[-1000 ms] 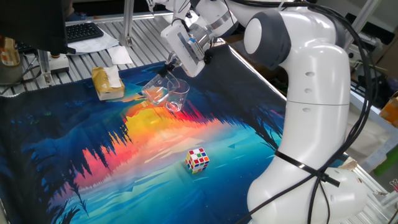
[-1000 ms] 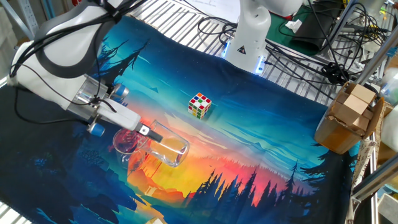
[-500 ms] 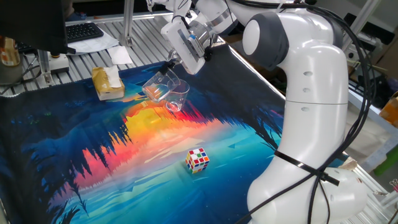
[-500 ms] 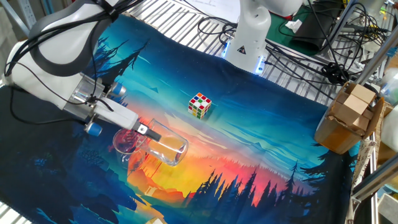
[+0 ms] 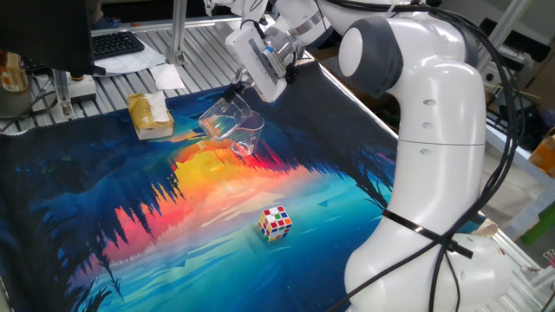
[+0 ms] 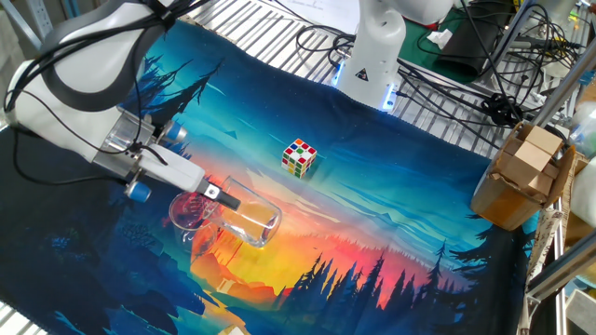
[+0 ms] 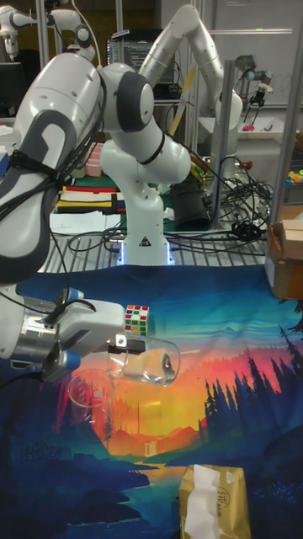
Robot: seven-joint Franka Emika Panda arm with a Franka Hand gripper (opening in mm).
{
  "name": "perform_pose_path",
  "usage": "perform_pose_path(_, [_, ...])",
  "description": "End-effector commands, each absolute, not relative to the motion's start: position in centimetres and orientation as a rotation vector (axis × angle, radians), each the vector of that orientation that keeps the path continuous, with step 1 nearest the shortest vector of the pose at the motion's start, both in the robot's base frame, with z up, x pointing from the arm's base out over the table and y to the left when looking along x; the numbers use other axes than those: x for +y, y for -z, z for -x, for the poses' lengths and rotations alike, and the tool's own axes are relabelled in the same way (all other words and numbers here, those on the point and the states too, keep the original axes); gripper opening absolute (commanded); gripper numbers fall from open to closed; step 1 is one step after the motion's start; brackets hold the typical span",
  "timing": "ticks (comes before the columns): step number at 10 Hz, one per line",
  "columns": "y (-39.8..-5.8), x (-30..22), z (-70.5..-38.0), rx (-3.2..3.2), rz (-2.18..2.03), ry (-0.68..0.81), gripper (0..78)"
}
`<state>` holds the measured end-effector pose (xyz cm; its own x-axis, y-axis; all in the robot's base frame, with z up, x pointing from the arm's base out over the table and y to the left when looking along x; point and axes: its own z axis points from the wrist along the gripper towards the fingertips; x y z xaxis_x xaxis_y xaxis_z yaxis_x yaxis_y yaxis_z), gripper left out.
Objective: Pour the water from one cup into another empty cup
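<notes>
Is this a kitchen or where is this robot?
Not a kitchen; probably a robotics lab. There's a second robot arm at the back, loose cables over metal benches, and a keyboard nearby.

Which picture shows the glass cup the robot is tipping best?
The tall fixed view: the tipped cup lies sideways in the gripper, its whole side showing, above the standing cup. In the other fixed view the tipped cup is clear too, only smaller. In one fixed view the two glasses overlap.

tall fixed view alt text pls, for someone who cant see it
A white robot arm's end effector holds a clear glass cup tipped on its side above a colourful forest-print mat. A second clear cup stands beside it, with a Rubik's cube behind.
</notes>
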<state>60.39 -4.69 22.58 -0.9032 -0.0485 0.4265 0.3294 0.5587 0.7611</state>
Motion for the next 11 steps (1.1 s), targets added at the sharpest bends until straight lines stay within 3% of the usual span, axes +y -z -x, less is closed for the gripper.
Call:
perform_pose_path(1, [-22.79,-4.72,-60.46,-2.391,0.232,1.294,1.2])
perform_pose_path(11, [-22.8,-4.72,-60.46,-2.382,0.295,1.312,1.2])
